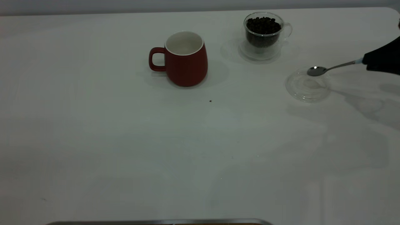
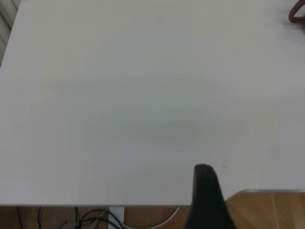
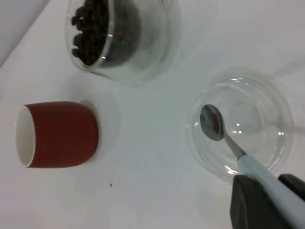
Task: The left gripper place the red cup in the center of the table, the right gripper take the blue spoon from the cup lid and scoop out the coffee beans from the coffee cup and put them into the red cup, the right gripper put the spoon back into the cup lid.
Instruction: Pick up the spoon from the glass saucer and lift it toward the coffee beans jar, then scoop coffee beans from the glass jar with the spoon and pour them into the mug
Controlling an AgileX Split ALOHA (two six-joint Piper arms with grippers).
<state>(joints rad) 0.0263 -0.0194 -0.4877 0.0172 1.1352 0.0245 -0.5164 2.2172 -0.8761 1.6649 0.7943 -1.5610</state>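
Note:
The red cup [image 1: 186, 59] stands upright near the middle of the table [image 1: 125, 140], handle to the left, its white inside showing nothing. Behind and to its right, the coffee cup [image 1: 264, 32] holds a heap of coffee beans [image 1: 263, 25]. My right gripper [image 1: 368, 62] comes in from the right edge, shut on the blue spoon's [image 1: 331, 67] pale handle. The spoon's bowl is empty and hangs just over the cup lid [image 1: 307, 87]. In the right wrist view the blue spoon [image 3: 212, 122] hangs over the lid [image 3: 267, 109], beside the red cup [image 3: 59, 134] and coffee cup [image 3: 119, 33]. One finger [image 2: 205, 195] of my left gripper shows over the table's edge.
A single dark speck [image 1: 210, 101] lies in front of the red cup. A metal rim [image 1: 156, 222] runs along the bottom edge of the exterior view. In the left wrist view, wooden floor [image 2: 267, 210] and cables show beyond the table's edge, and the red cup's handle [image 2: 298, 14] shows far off.

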